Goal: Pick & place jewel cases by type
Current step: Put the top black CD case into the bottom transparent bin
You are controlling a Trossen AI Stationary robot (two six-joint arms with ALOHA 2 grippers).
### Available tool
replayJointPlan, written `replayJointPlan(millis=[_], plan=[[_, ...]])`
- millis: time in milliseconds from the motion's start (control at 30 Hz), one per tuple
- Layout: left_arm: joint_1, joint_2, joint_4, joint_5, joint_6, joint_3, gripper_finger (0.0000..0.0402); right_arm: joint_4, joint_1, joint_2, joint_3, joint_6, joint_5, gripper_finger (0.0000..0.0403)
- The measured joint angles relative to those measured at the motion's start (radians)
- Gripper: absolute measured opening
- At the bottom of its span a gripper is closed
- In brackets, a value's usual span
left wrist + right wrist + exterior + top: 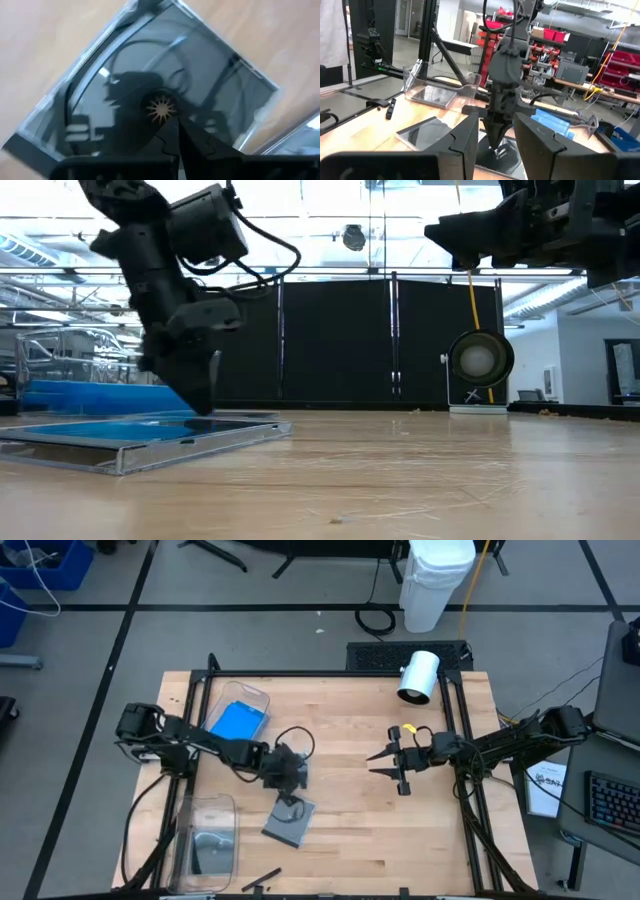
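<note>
A grey/clear jewel case (288, 804) with a dark tray and a hub (161, 109) lies flat on the table, seen also in the low view (140, 438). A grey flat panel (427, 132) lies beside it toward the near edge; whether it is another case or an opened lid, I cannot tell. My left gripper (286, 780) is shut and points down at the hub. Blue cases (238, 720) lie in the far-left clear bin (262, 696). A grey case (212, 845) lies in the near-left bin (190, 802). My right gripper (384, 762) hangs open above mid-table, apart from all cases. My left gripper (176, 131) comes from above with its shut fingertips at the middle of the case's top face, right beside the hub. Whether the tips touch the lid or stand just over it, I cannot tell. The case lies flat on the table.
A white cylinder (418, 676) lies at the far right of the table. A small black object (260, 880) sits at the near edge. The two clear bins line the table's left side. Bare wood lies between the two grippers and toward the near right.
</note>
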Motion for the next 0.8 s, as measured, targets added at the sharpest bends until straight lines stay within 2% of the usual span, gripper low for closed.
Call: replayJointPlan(millis=[200,367,467,533,633,700,800], plan=[[0.038,0.015,0.248,0.035,0.155,-0.02,0.0034,-0.032,0.0,0.0,0.0,0.032,0.0,0.0116],[0.095,0.09,0.452,0.198,0.267,-0.018,0.0034,-0.046,0.0,0.0,0.0,0.039,0.0,0.0116],[0.111,0.117,0.339,0.299,0.332,0.017,0.0034,-0.055,0.0,0.0,0.0,0.039,0.0,0.0116],[0.096,0.099,0.208,0.302,0.371,0.061,0.0028,-0.061,0.0,0.0,0.0,0.051,0.0,0.0116],[0.041,0.058,0.073,0.197,0.468,0.126,0.0007,-0.071,-0.001,0.0,0.0,0.057,0.002,0.0116],[0.006,0.037,0.033,0.139,0.524,0.177,0.0007,-0.074,-0.001,0.0,0.0,0.053,0.002,0.0116],[-0.034,0.027,-0.08,0.082,0.535,0.231,0.0005,-0.075,-0.002,0.0,0.0,0.052,0.004,0.0116]])
